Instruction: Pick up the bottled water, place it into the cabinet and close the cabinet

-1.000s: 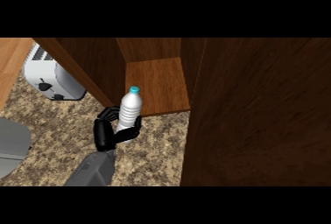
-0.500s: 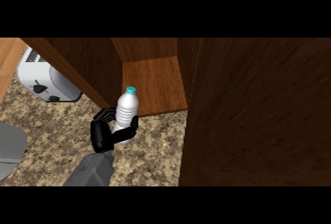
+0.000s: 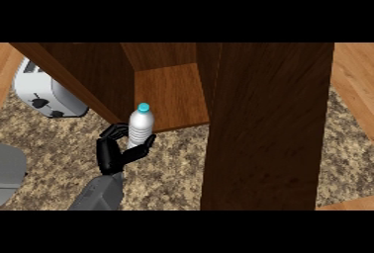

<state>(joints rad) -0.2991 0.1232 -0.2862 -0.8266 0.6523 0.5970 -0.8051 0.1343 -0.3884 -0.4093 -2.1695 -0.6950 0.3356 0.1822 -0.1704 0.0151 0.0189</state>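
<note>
1. My left hand point(image 3: 116, 150) comes up from the lower left on its grey forearm point(image 3: 99, 192). Its black fingers point(image 3: 110, 136) are curled round the lower part of the clear ribbed plastic water bottle with the light blue cap point(image 3: 141, 124).
2. The bottle stands nearly upright in that grasp. The cap is on top, and the body is pale and whitish with fine rings running round it. The bottom is hidden behind my fingers and thumb.
3. The bottle is held right at the front edge of the open dark brown wooden cabinet point(image 3: 87, 74), near its left wall. In the head view the bottle's upper half lies over the lip of the lighter brown shelf floor point(image 3: 175, 96). I cannot tell whether it has passed that lip.
4. A broad dark wood panel point(image 3: 266, 123) stands to the right of the opening and fills much of the view. The bottle is well apart from it.
5. The speckled brown stone desk point(image 3: 171, 168) lies under my hand.
6. A white and silver toaster point(image 3: 44, 94) sits on it to the left of the cabinet.
7. A grey rounded object point(image 3: 9, 170) shows at the left edge.
8. My right hand does not show.
</note>
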